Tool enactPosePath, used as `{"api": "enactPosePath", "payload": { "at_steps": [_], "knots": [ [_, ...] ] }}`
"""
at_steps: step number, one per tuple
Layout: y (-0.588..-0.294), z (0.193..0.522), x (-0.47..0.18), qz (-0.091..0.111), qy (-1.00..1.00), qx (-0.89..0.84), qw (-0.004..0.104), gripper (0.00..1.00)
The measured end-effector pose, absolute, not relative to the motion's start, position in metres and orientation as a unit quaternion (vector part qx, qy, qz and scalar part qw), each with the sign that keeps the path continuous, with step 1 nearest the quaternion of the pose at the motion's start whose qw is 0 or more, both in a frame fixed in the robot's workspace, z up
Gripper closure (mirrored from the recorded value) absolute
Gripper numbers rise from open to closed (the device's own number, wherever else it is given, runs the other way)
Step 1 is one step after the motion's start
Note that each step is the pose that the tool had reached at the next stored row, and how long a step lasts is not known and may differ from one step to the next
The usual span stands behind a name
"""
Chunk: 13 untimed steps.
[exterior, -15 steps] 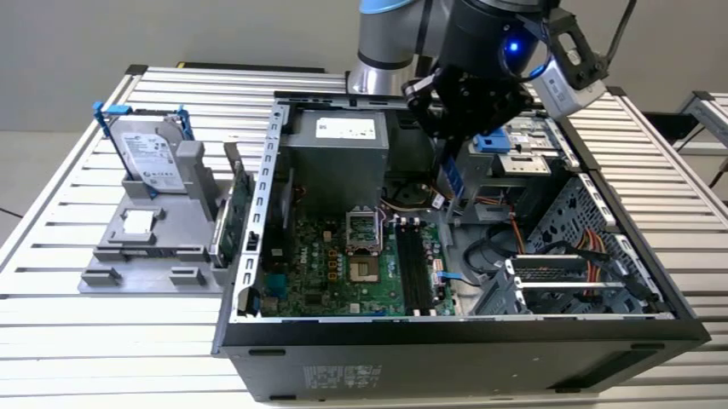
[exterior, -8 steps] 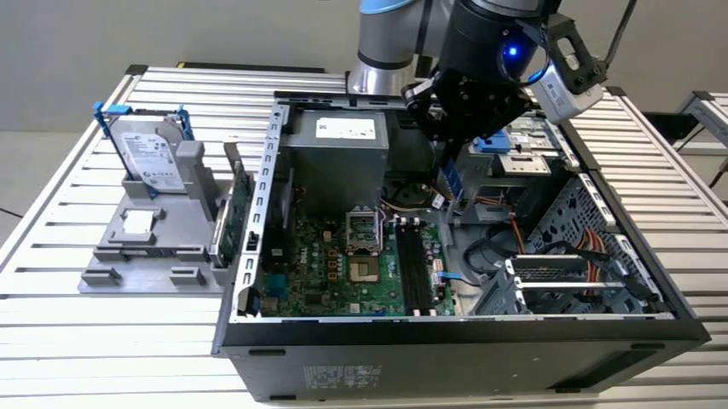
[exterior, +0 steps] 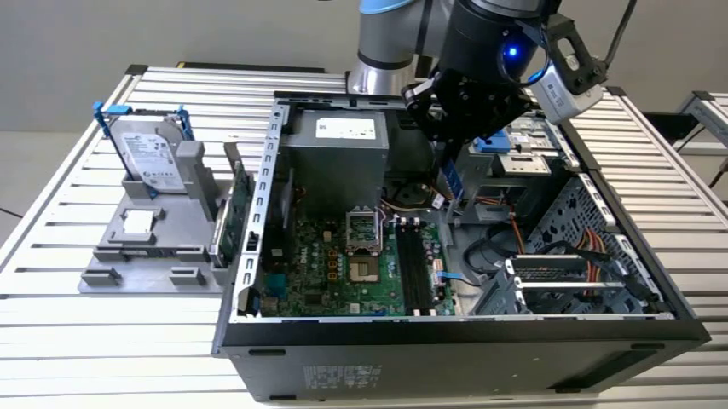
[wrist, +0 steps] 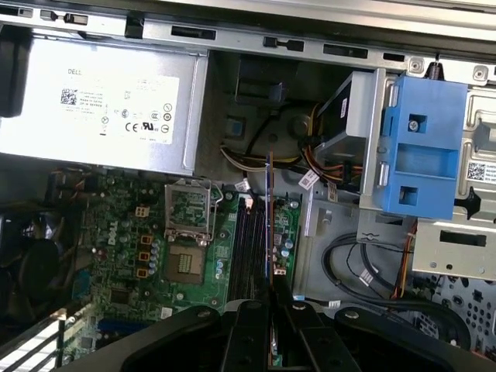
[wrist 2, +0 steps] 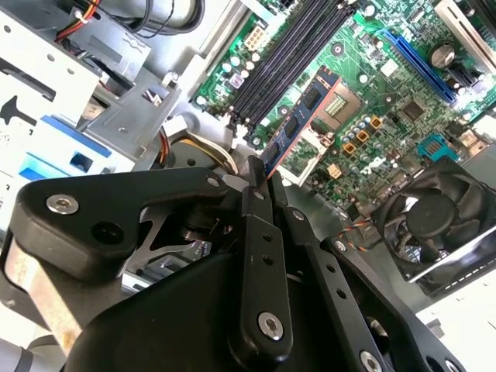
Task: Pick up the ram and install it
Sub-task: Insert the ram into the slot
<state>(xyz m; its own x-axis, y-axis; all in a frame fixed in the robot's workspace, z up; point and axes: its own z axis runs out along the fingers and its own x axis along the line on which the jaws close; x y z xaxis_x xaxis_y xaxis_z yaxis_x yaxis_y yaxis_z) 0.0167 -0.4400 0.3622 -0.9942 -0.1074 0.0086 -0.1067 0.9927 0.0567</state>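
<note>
case: open tower, lower centre of the exterior view, side panel off.
slots: black memory slots mid-frame on the motherboard, long axis running near-to-far.
ram: held up off the board, past the slots' far end. In the first wrist view it's edge-on, with its long axis looking parallel to the slots. Not seated.
gripper: clenched on the ram, upper centre.
far: power supply behind.

Holds the arm upright in the exterior view, points the gripper straight down, and clamps both fingers tight on the top end of the ram.
</note>
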Motion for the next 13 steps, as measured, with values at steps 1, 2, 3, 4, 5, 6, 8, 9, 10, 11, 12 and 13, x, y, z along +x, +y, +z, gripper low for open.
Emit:
{"api": "enactPosePath", "payload": {
  "at_steps": [1,2,3,4,5,6,8,9,10,11,12,13],
  "knots": [
    [-0.4400,0.3622,0.0167,-0.028,-0.998,0.054,0.006,1.00],
    [-0.4400,0.3622,0.0167,-0.028,-0.998,0.054,0.006,1.00],
    [-0.4400,0.3622,0.0167,-0.028,-0.998,0.054,0.006,1.00],
    [-0.4401,0.3622,0.0167,-0.028,-0.998,0.053,0.006,1.00],
    [-0.4402,0.3622,0.0167,-0.028,-0.998,0.049,0.006,1.00],
    [-0.4402,0.3621,0.0168,-0.028,-0.999,0.043,0.006,1.00],
    [-0.4401,0.3620,0.0168,-0.028,-0.999,0.031,0.005,1.00],
    [-0.4402,0.3618,0.0167,-0.028,-0.999,0.025,0.005,1.00],
    [-0.4402,0.3617,0.0168,-0.028,-0.999,0.019,0.005,1.00],
    [-0.4402,0.3616,0.0168,-0.028,-0.999,0.014,0.005,1.00],
    [-0.4402,0.3615,0.0168,-0.028,-1.000,0.011,0.005,1.00],
    [-0.4403,0.3614,0.0167,-0.028,-1.000,0.009,0.005,1.00]
  ]
}}
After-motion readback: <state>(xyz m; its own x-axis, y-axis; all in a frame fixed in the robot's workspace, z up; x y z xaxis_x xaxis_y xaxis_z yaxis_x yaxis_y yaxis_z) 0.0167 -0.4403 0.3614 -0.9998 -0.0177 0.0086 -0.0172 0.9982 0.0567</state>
